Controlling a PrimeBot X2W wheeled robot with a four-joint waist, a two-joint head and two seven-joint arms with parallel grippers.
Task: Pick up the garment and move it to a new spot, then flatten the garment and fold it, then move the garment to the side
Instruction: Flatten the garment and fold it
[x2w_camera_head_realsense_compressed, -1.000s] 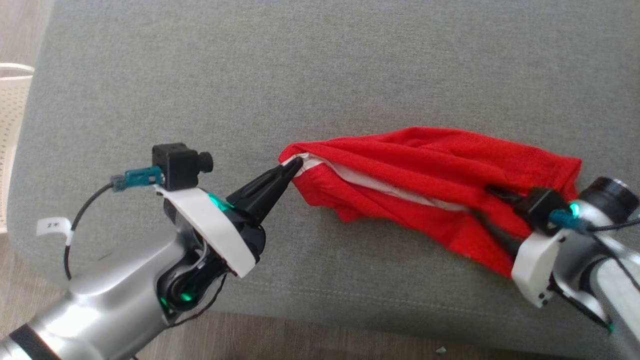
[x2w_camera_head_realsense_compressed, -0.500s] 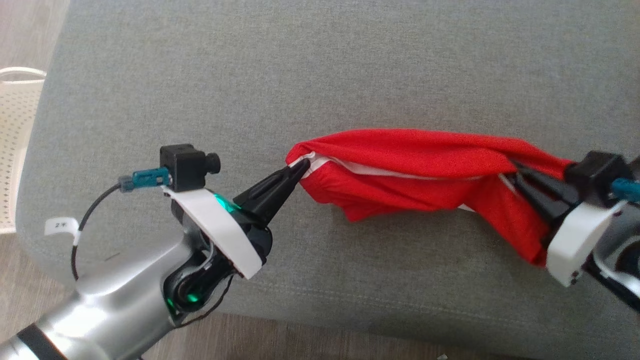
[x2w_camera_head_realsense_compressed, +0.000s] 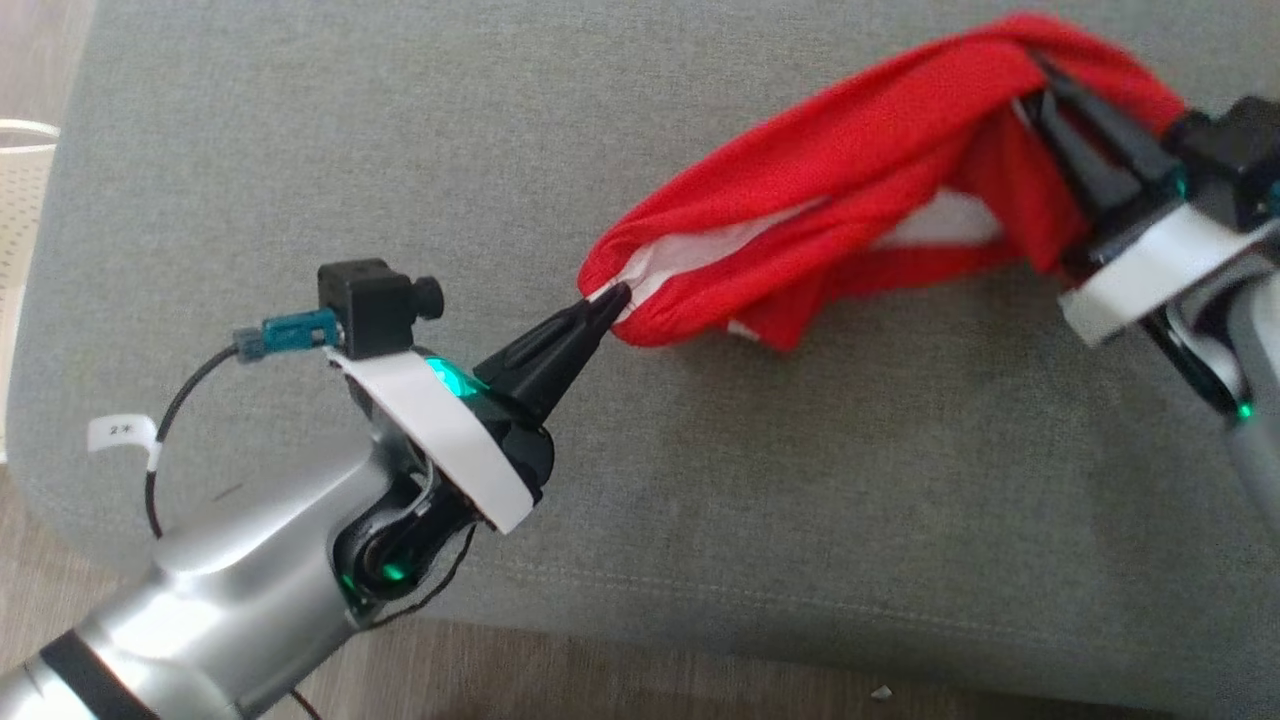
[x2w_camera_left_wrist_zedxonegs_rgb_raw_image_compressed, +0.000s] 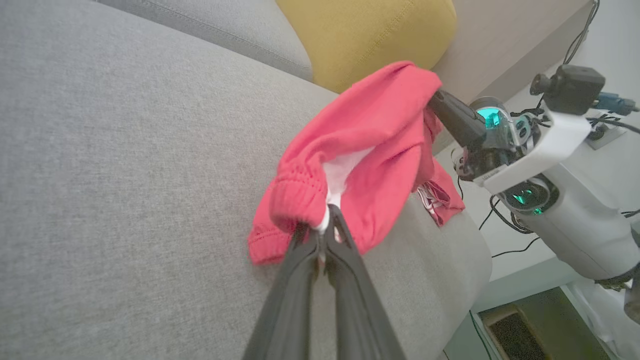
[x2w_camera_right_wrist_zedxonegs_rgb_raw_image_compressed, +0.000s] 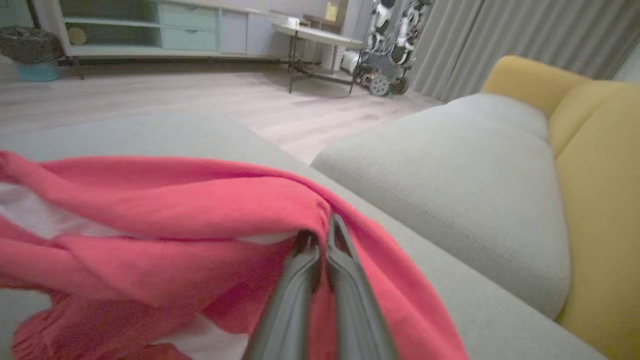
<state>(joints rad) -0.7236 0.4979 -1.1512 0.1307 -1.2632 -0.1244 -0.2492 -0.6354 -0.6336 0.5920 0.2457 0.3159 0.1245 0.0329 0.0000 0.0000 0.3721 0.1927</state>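
Well, the left gripper (x2w_camera_head_realsense_compressed: 610, 300) pinched an edge of the red garment (x2w_camera_head_realsense_compressed: 850, 170); the right gripper (x2w_camera_head_realsense_compressed: 1040, 88), tips half hidden, seemed to pinch the other end. Both needed to rise together, evenly.

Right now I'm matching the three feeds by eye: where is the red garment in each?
Head view: garment upper right, strung from left hand to right hand.
Left wrist view: centre, rising toward upper right.
Right wrist view: lower left to centre.
Shared landmark: grey sofa.

red garment (x2w_camera_head_realsense_compressed: 850, 170) (white inside), plain grey sofa (x2w_camera_head_realsense_compressed: 600, 500), mustard-yellow cushion (x2w_camera_left_wrist_zedxonegs_rgb_raw_image_compressed: 365, 35), pale wood floor (x2w_camera_right_wrist_zedxonegs_rgb_raw_image_compressed: 150, 95)
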